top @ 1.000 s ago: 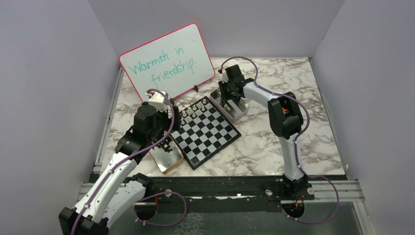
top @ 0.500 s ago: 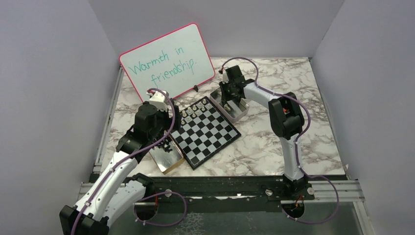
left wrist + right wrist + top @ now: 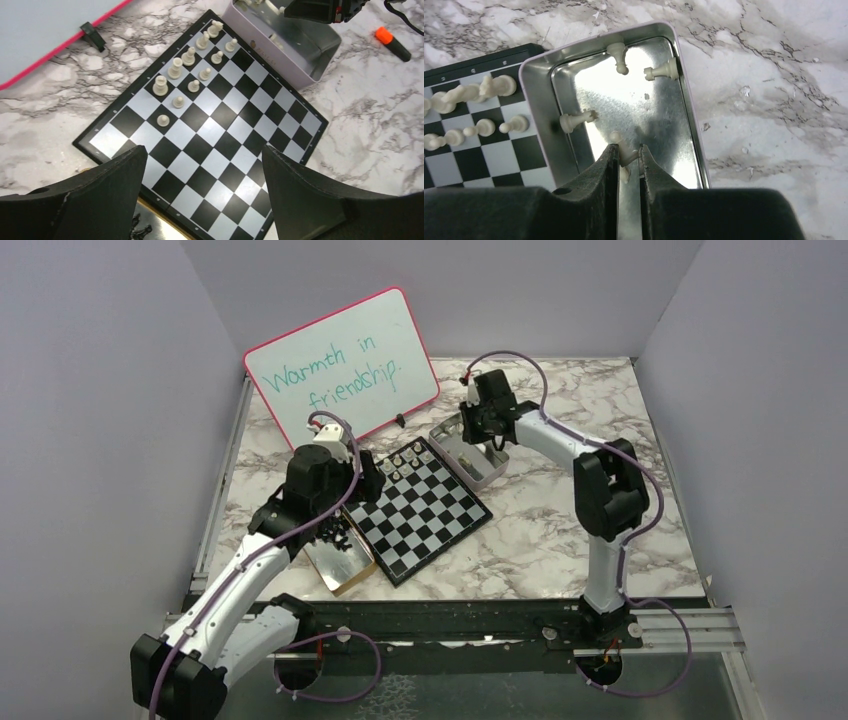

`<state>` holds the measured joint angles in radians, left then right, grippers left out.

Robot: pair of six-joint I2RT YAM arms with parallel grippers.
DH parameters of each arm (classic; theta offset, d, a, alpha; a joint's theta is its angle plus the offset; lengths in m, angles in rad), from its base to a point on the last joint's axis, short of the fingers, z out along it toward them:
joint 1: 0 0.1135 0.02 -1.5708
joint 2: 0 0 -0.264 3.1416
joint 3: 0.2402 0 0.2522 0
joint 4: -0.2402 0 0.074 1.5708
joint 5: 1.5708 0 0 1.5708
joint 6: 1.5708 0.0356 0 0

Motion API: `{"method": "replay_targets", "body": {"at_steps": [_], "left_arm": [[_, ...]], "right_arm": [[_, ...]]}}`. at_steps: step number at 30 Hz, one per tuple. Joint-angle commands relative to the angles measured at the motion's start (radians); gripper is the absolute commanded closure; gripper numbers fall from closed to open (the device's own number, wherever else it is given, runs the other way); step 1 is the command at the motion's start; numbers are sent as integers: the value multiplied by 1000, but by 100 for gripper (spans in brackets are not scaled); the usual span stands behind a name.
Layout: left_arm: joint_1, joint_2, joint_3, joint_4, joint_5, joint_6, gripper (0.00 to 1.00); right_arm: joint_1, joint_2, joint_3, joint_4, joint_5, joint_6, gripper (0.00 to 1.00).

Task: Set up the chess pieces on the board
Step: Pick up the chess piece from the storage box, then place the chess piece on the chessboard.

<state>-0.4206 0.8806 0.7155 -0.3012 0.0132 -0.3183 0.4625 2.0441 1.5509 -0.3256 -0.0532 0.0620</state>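
My left end effector (image 3: pixel 202 162) hangs wide open over the left corner of the chessboard (image 3: pixel 235 150), holding nothing. Cream-white chessmen (image 3: pixel 176 67) stand in two rows along its far-left edge. My right end effector (image 3: pixel 628 162) is pinched narrow on one cream-white piece (image 3: pixel 620 142) inside the tin (image 3: pixel 649 110), with the piece's long axis pointing away from the fingers. The chessboard lies just left of the tin, so the right arm is nearer.

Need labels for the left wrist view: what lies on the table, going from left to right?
pink-rimmed whiteboard → chessboard → metal tin → orange-capped marker
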Motion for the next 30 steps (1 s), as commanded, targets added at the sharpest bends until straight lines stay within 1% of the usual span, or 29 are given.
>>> {"method": "replay_targets", "body": {"at_steps": [1, 5, 8, 10, 13, 17, 20, 22, 27, 30], "left_arm": [[3, 28, 49, 76, 116, -133, 16], [3, 74, 89, 102, 201, -214, 23], [3, 118, 124, 122, 268, -283, 31], [3, 142, 138, 151, 320, -332, 35], [3, 160, 148, 209, 376, -415, 43], [3, 173, 153, 289, 411, -489, 50], [3, 203, 183, 297, 417, -498, 53], [3, 232, 204, 297, 424, -505, 53], [-3, 275, 194, 397, 472, -586, 53], [-16, 283, 186, 424, 473, -612, 56]], "right_arm": [[-6, -116, -72, 31, -57, 26, 93], [-5, -243, -197, 128, -208, 57, 92], [-5, -319, -280, 214, -382, 70, 92], [-4, -368, -337, 286, -470, 77, 92], [-2, -436, -420, 414, -572, 114, 92], [9, -502, -510, 583, -686, 189, 92], [16, -542, -582, 727, -719, 276, 92], [21, -559, -611, 787, -733, 322, 92], [30, -563, -611, 803, -766, 339, 92], [32, -568, -616, 812, -770, 340, 92]]}}
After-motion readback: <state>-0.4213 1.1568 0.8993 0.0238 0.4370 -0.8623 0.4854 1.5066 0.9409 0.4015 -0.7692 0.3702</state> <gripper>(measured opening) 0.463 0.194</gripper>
